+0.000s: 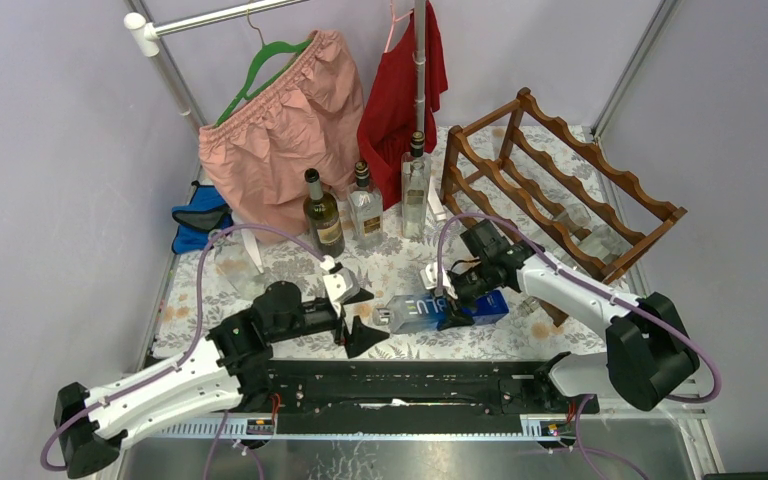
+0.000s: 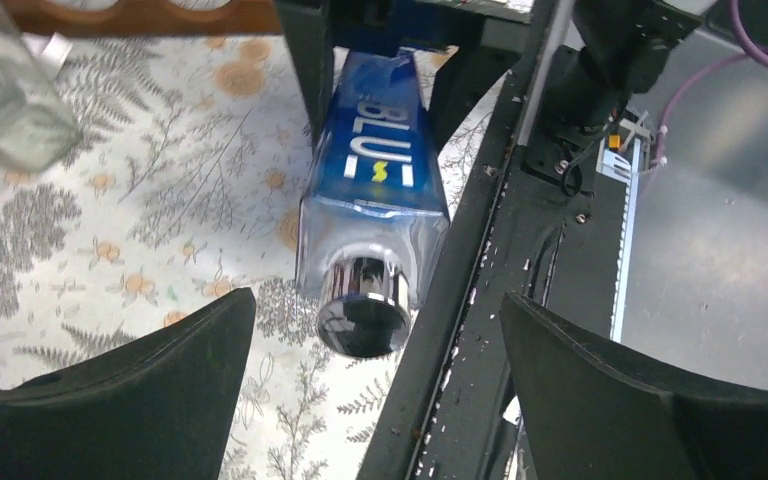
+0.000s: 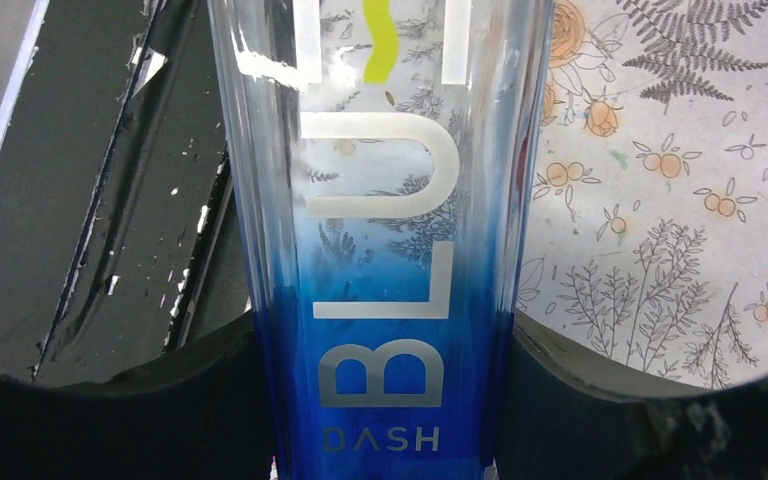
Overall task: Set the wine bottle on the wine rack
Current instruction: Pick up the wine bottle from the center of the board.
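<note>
Left gripper (image 2: 380,395): your fingers stand wide apart, either side of the silver cap (image 2: 363,308), touching nothing.
Right gripper (image 3: 385,400): you have it clamped across the blue body.
Wine bottle (image 1: 415,312): horizontal, cap toward left arm, over the floral cloth (image 1: 400,262) near the black rail (image 1: 410,385).
Wine rack (image 1: 560,180): back right, well apart from the bottle.
</note>
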### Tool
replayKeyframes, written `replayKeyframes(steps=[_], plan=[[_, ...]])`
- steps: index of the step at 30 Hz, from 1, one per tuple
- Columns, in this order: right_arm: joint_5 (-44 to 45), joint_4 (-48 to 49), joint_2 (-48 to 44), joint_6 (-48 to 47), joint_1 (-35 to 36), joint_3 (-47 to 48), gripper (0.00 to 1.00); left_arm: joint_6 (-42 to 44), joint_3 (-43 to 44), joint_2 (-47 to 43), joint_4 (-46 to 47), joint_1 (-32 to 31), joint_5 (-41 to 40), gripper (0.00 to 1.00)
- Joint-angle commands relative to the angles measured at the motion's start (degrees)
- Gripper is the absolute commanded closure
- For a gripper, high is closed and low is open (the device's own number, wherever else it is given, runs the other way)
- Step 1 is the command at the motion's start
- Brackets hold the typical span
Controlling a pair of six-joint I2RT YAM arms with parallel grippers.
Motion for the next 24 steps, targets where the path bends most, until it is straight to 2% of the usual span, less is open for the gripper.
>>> replayKeyframes(steps=[1,3,5,7,17,24], plan=[[-4.75,-0.2,-0.3,-0.95,2.1,2.65,1.0,7.85,1.17,2.48,7.51,0.11,5.91,0.01],[-4.82,0.11,-0.35,-0.64,2.55,2.57,1.0,6.81,0.77,4.99,9.44,0.15,5.76,0.01],[-4.98,0.17,-0.26,0.15,2.65,2.85,1.0,3.12,-0.98,11.21,17.87,-0.34,7.13,0.01],[-5.05,0.08,-0.22,0.32,2.65,2.89,1.0,2.76,-1.38,13.45,19.44,-0.77,5.89,0.01],[-7.37,-1.89,2.56,0.41,2.74,4.15,1.0,0.88,-5.2,13.59,25.56,-1.07,2.54,0.03],[-6.99,-1.95,3.8,2.41,2.78,4.98,1.0,1.23,-5.84,17.34,26.5,-1.67,2.5,0.06]])
